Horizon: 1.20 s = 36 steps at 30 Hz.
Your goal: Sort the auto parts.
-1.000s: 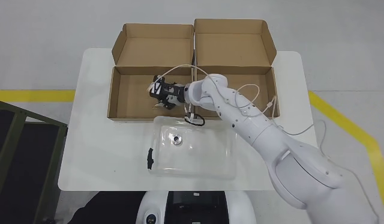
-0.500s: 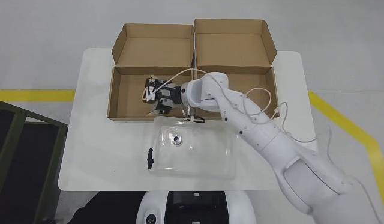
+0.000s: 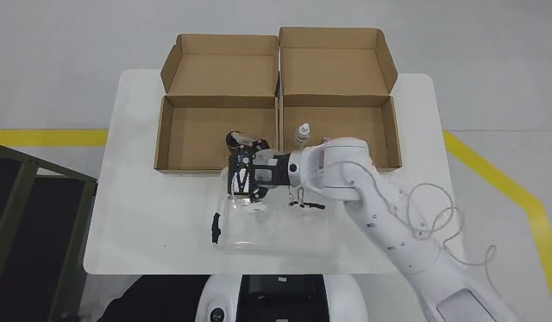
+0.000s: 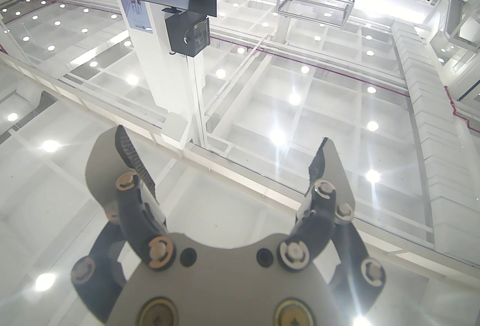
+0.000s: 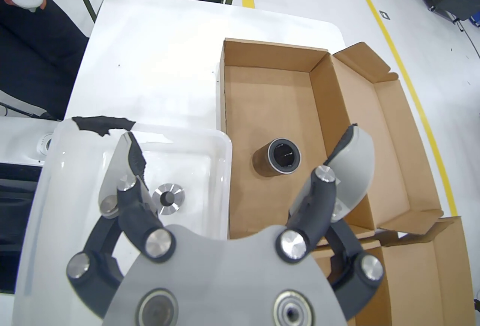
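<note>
Since the earlier frames the right gripper (image 3: 246, 179) has backed out of the left box (image 3: 185, 141). It now sits over that box's near wall and the far edge of the clear tray (image 3: 293, 233). The dark cylinder (image 3: 236, 139) is left on the box floor, apart from the fingers. Top view: one white table (image 3: 138, 227) and two open cardboard boxes side by side. Left box holds the one cylinder. The right box (image 3: 366, 136) holds one small white bottle-shaped part (image 3: 302, 133), with a tiny pale item just beside it, too small to identify. One tray sits in front of the boxes, with one scrap of black tape (image 3: 216, 227) on its left rim. Left wrist view: the left gripper (image 4: 222, 140) points up at a ceiling, jaws spread wide, nothing between them. Right wrist view adds what the arm covers from above: one metal ring (image 5: 167, 197) on the tray floor, near the box-side wall. It also shows the cylinder's open end facing the camera, near the box's tray-side wall. Right jaws wide and empty, one finger over the tray, the other over the box.
</note>
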Motion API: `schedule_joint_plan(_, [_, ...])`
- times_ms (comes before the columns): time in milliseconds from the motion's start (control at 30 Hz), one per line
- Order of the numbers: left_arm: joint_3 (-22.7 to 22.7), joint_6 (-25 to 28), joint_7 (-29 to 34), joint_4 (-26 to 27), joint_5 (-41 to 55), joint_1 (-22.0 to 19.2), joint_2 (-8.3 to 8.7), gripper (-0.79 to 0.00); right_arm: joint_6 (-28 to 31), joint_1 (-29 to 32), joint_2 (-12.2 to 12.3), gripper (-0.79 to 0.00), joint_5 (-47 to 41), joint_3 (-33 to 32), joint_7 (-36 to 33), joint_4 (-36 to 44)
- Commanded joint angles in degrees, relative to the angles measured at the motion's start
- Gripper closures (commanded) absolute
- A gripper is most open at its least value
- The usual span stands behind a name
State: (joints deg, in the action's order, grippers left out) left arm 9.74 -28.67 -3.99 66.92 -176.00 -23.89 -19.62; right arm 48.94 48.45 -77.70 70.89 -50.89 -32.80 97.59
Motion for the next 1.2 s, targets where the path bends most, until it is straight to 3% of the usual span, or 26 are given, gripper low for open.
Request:
schedule_joint_plan(0, [0.0,0.0,0.0,0.0,0.0,0.0,0.0,-0.785,1.13,2.27,0.69,-0.785,0.39,-1.39,-0.57,1.99])
schedule_joint_plan(600, [0.0,0.0,0.0,0.0,0.0,0.0,0.0,-0.785,5.39,11.16,3.64,-0.785,9.57,-3.62,3.18,6.71])
schedule_joint_plan(1167, [0.0,0.0,0.0,0.0,0.0,0.0,0.0,-0.785,4.49,10.74,3.85,-0.785,14.65,1.08,7.27,0.9])
